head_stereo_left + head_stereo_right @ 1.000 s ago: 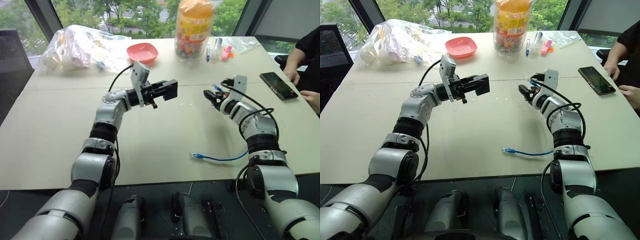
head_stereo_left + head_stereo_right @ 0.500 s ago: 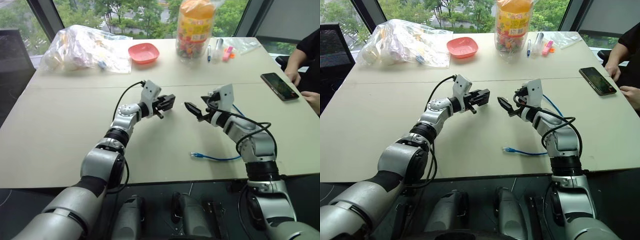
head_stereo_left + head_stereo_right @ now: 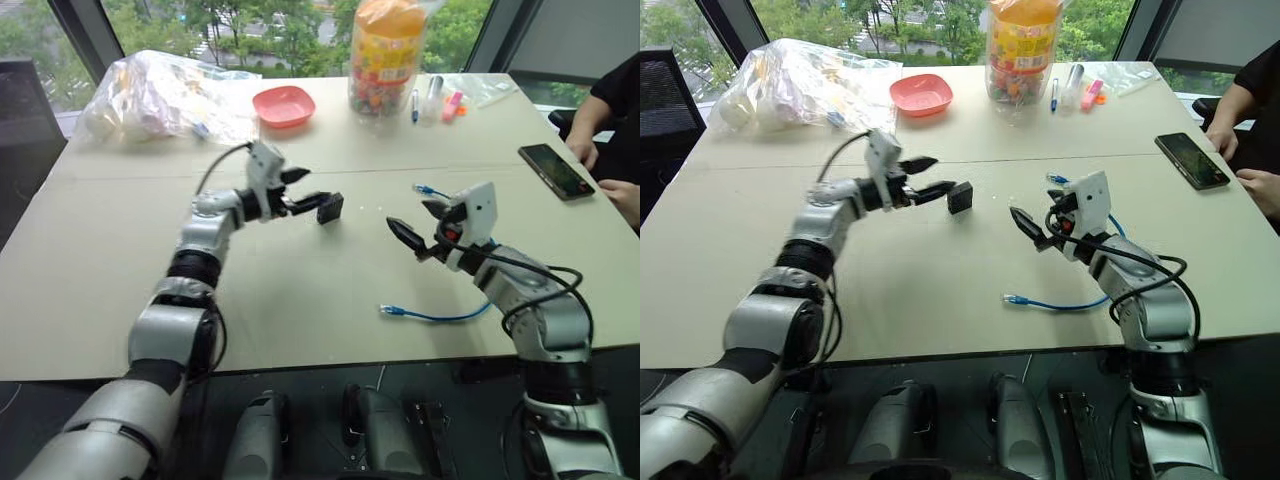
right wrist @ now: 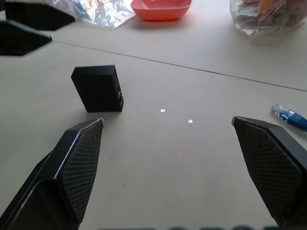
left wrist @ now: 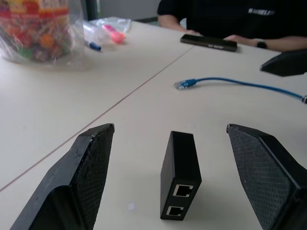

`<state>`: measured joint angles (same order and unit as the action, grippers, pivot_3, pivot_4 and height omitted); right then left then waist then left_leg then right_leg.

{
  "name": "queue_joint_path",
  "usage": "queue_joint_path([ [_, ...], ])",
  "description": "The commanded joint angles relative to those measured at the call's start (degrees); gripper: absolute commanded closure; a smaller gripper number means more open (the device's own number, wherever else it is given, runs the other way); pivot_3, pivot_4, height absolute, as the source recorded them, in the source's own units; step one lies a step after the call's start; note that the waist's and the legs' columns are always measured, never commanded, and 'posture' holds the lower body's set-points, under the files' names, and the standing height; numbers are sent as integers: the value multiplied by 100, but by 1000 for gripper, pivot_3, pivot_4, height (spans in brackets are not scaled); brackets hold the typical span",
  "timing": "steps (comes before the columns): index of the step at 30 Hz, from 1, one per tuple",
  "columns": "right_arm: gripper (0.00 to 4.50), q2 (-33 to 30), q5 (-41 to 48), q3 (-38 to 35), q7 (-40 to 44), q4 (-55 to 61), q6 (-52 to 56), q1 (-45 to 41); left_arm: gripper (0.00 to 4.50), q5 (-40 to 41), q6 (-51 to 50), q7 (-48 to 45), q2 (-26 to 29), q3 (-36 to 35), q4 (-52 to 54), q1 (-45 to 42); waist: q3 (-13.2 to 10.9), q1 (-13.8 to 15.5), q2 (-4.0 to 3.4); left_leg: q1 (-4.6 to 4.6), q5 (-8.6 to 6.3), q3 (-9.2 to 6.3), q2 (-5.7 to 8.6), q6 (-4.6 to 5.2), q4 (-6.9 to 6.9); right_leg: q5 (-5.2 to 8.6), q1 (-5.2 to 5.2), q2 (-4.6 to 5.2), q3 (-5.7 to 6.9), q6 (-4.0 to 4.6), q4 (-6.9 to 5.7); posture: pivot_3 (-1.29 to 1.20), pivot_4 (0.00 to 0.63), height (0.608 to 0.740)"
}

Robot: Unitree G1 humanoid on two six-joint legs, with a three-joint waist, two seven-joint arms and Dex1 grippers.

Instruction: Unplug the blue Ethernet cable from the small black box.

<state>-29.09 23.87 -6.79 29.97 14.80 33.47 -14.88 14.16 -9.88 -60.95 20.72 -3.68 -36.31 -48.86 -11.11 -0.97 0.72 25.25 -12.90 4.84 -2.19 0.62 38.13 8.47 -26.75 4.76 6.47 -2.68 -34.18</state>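
A: On our right, the blue Ethernet cable (image 3: 440,317) lies loose in a loop under the right arm, both plugs free.

B: Above it the right gripper (image 3: 420,232) hovers, fingers spread wide, nothing in them.

A: Farther left, the small black box (image 3: 330,209) stands on edge on the table, ports empty.

B: And the left gripper (image 3: 300,190) sits just beside it, jaws wide, clear of the box.
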Motion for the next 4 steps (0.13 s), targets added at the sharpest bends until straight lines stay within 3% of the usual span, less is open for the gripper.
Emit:
queue_joint_path([
  [1,0,-92,165,-271,126,481,-144,244,622,481,-1124,32,362,-107,1700,717,0,28,0,0,0,-1,-1,0,1,0,1,-2,1,0,0,0,150,740],
  [4,0,-3,539,-785,42,699,-50,524,622,879,-2127,513,709,-380,3382,1915,0,48,0,-1,0,-2,-3,-2,11,7,7,1,1,12,1,0,150,740],
])
